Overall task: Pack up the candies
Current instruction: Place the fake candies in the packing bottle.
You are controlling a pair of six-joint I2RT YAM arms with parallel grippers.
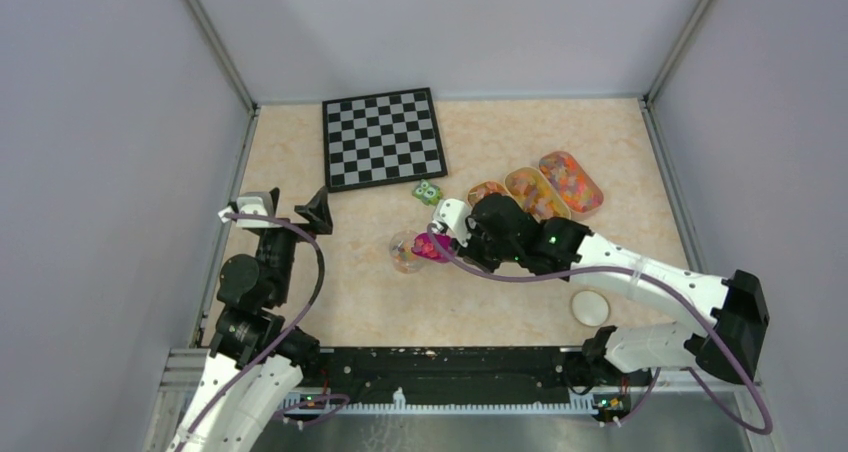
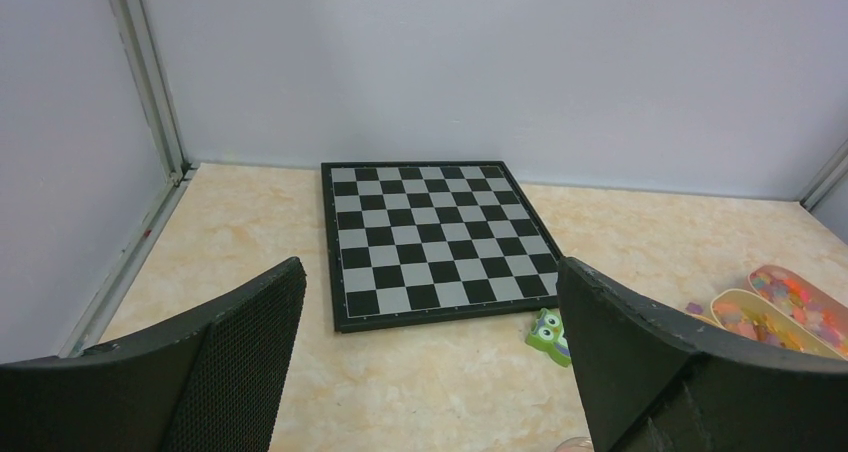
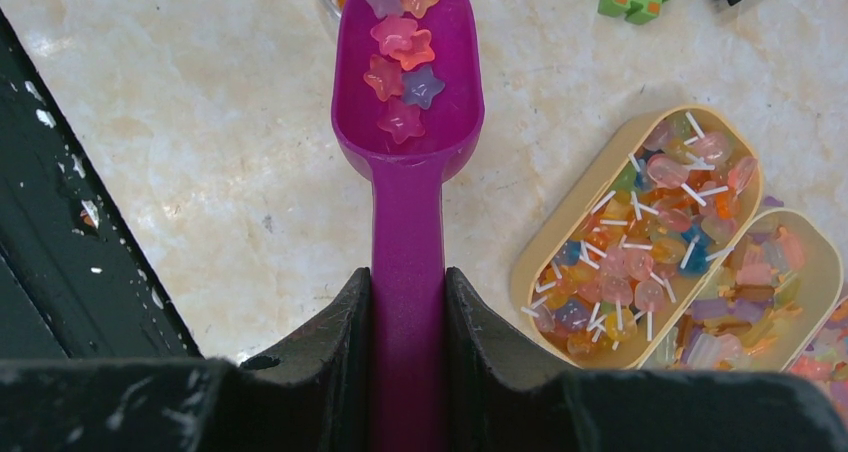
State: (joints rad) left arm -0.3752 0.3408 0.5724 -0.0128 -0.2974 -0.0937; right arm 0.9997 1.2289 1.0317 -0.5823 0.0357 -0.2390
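The magenta plastic scoop (image 3: 408, 122) is smooth and glossy. The small star-shaped candies (image 3: 401, 50) in its bowl look translucent and jelly-like, with a soft shine. The beige oval plastic trays (image 3: 568, 215) are matt. The cream marbled worktop (image 3: 200, 142) is smooth and faintly sheened. The left arm's black fingers (image 2: 240, 362) are matt, their inner face finely dimpled.

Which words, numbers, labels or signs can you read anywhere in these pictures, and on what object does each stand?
None can be read.
The chessboard shows only plain squares; any marks on its rim are too small to read.
The green block carries eyes, not letters.
The scoop and trays are unmarked.
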